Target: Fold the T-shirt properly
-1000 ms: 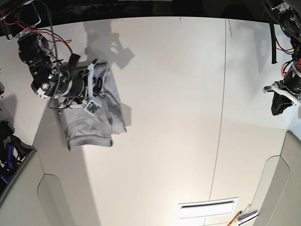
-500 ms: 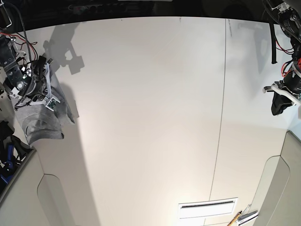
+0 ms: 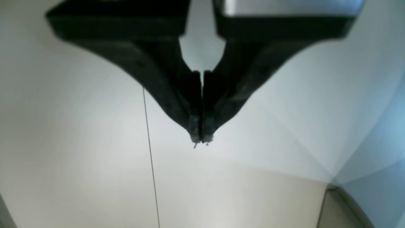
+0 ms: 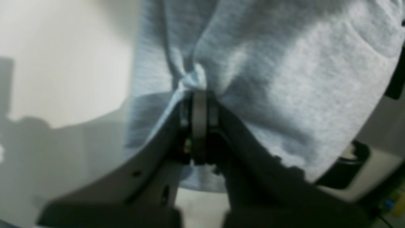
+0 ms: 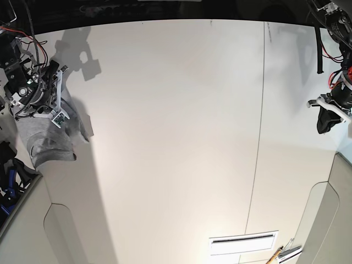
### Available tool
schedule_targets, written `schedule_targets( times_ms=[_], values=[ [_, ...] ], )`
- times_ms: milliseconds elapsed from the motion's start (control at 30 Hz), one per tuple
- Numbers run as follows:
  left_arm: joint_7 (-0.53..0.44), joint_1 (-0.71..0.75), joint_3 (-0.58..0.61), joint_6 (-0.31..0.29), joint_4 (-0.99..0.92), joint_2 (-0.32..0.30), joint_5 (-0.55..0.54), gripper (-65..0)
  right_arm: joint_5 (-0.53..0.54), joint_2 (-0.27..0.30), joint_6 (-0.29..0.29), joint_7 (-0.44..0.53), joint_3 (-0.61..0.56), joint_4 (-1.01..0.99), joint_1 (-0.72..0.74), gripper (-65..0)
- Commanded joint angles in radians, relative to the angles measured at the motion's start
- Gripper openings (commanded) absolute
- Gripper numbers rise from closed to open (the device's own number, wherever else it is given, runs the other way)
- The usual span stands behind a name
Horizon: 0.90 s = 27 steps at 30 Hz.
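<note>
**T-shirt gripped at the tabletop's edge**

The right tool [image 4: 199,104] is clenched on a bunched fold of the grey T-shirt [image 4: 284,79], which lies in a folded bundle at the side edge of the white tabletop [image 5: 181,137]. The left tool [image 3: 201,137] is clenched on nothing, poised above bare tabletop, well apart from the shirt.

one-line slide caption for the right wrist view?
Right gripper shut on a bunched fold of the grey T-shirt, which rests on the pale table.
</note>
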Motion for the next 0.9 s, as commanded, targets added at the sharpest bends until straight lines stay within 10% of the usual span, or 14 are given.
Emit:
schedule_targets(
  times_ms=[0,300,867],
  values=[
    [-0.024,-0.008,-0.005,0.0,0.014,-0.016,-0.014,-65.0,-0.014,0.019,-0.019,0.029,0.042,0.04,0.019,-65.0],
    [-0.001,-0.005,-0.005,0.0,0.014,-0.018,-0.024,-65.0,0.01,0.02,-0.084,0.024,0.317,0.283,-0.012,-65.0],
    [0.253,0.456,-0.261,-0.14,0.188,-0.021,-0.442,-65.0,0.054,0.02,-0.001,-0.077,0.479,0.645,-0.59,-65.0]
  ],
)
